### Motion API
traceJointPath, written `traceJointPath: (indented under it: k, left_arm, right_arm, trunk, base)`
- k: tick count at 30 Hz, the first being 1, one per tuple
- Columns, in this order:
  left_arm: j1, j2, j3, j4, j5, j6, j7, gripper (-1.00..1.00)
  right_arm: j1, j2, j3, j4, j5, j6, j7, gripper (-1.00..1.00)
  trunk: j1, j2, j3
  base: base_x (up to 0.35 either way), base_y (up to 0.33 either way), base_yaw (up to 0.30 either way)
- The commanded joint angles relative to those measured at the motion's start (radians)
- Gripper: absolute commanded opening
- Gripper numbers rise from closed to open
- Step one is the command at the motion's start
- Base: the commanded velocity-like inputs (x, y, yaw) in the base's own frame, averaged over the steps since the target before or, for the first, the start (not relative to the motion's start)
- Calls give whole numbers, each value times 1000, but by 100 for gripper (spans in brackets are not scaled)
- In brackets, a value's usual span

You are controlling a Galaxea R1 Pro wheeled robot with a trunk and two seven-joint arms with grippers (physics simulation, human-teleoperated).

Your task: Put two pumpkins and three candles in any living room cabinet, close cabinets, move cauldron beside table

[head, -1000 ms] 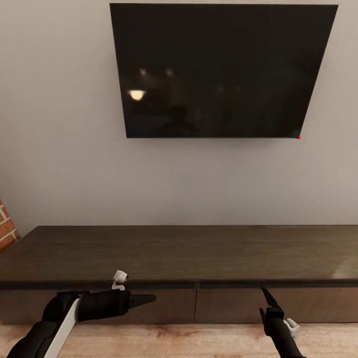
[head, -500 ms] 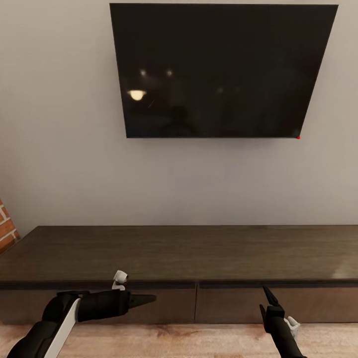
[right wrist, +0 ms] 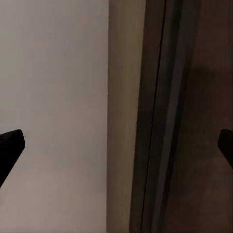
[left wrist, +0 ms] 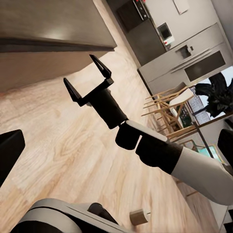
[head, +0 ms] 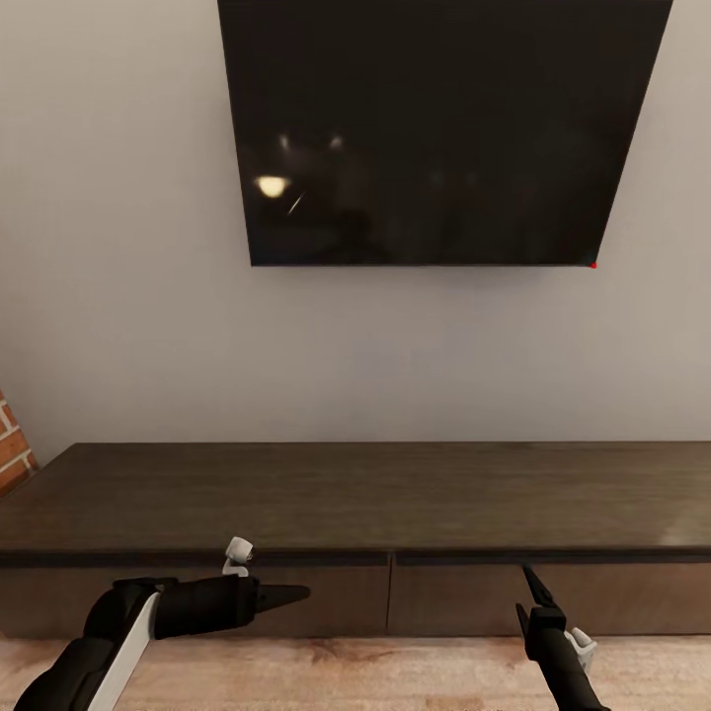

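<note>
The long dark-brown cabinet [head: 355, 494] runs along the wall in the head view, with its drawer fronts [head: 454, 597] closed. My left gripper [head: 296, 594] hovers in front of the left drawer, pointing sideways, and its fingers stand wide apart with nothing between them. My right gripper [head: 530, 581] points up at the right drawer front, open and empty; the left wrist view also shows it open [left wrist: 86, 73]. A small beige cylinder [left wrist: 140, 217], possibly a candle, lies on the wood floor behind me. Pumpkins, cauldron and table are out of view.
A large black TV [head: 434, 128] hangs on the grey wall above the cabinet. Brick wall [head: 12, 449] shows at the far left. The left wrist view shows wood floor [left wrist: 58, 145] running back to a kitchen with a fridge [left wrist: 194, 53] and wooden chairs [left wrist: 170, 104].
The whole head picture has shifted up slightly, so the camera moved. The right gripper has hardly moved. The left arm has held still.
</note>
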Motion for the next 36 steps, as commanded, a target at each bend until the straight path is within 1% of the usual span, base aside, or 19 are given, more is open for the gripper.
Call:
traceJointPath:
  k: [1, 2, 13, 17, 30, 36]
  left_arm:
    - [-1, 1, -1, 0, 4, 6, 0, 100]
    - [-1, 1, -2, 0, 4, 6, 0, 100]
    - [0, 1, -3, 0, 4, 6, 0, 100]
    - [-1, 1, -13, 0, 4, 6, 0, 100]
    - [-1, 1, -18, 0, 8, 6, 0, 100]
    - [-1, 1, -18, 1, 12, 6, 0, 100]
  right_arm:
    - [-1, 0, -2, 0, -11, 10, 3, 100]
    - [0, 0, -2, 0, -11, 10, 3, 100]
    - [-1, 0, -2, 0, -8, 9, 4, 100]
    - [0, 0, -1, 1, -9, 9, 4, 100]
    - [0, 0, 0, 1, -8, 10, 7, 100]
    - [-1, 0, -1, 1, -8, 10, 6, 100]
  trunk:
    - [0, 0, -1]
    - [0, 0, -1]
    - [42, -77, -35]
    - [44, -78, -51]
    - [44, -78, -51]
    - [44, -78, -51]
  base:
    - [0, 0, 0]
    - [0, 0, 0]
    - [0, 0, 0]
    - [0, 0, 0]
    - [3, 0, 0]
    - [182, 0, 0]
